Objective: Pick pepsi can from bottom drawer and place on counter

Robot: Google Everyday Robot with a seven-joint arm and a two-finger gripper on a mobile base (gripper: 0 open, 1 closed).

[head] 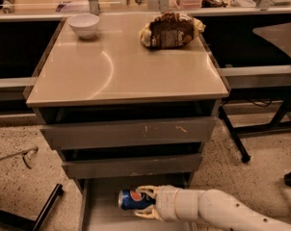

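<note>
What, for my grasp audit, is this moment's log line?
gripper: above bottom drawer, at end of pepsi can | can: on its side | counter: no can yet

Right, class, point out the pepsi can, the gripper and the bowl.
pepsi can (130, 199): camera view, blue side.
gripper (140, 201): camera view, above the bottom drawer (102, 214), midway between fingertips clamping the pepsi can.
bowl (84, 25): camera view, white outer wall.
</note>
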